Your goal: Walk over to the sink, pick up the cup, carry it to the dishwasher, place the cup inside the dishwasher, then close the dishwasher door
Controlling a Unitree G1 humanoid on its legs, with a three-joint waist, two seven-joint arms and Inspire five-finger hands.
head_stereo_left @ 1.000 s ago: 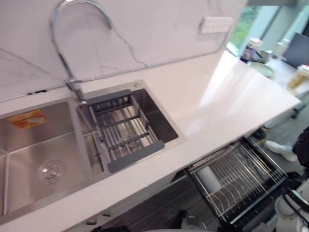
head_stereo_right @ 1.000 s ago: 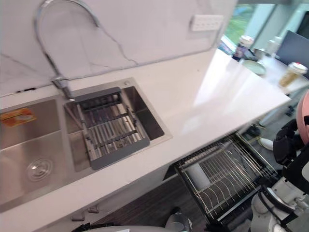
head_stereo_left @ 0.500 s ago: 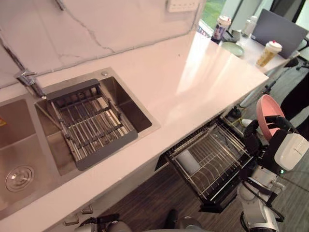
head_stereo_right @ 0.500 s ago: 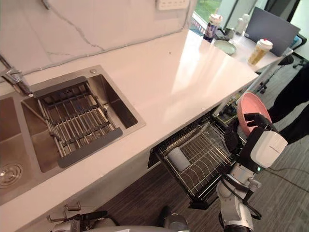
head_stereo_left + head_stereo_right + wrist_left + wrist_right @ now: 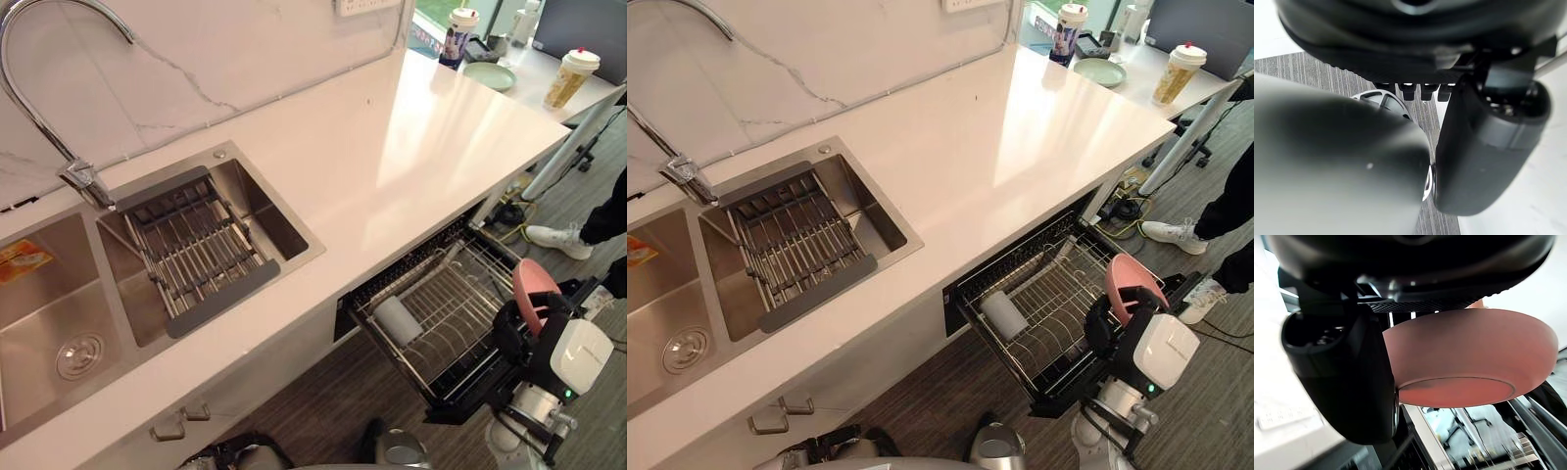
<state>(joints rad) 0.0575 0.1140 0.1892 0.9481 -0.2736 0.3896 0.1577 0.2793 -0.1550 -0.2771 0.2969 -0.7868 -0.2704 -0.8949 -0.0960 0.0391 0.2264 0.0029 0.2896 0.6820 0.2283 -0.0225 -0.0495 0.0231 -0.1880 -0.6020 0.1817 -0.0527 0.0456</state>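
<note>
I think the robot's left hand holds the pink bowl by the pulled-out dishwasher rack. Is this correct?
Not quite. It is the right hand, not the left, that holds the pink bowl; the right wrist view shows the thumb pressed against it. The rest stands: the bowl is by the pulled-out dishwasher rack.

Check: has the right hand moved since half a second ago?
Yes: holding the pink bowl, the right hand has come in toward the dishwasher rack's outer edge.
</note>
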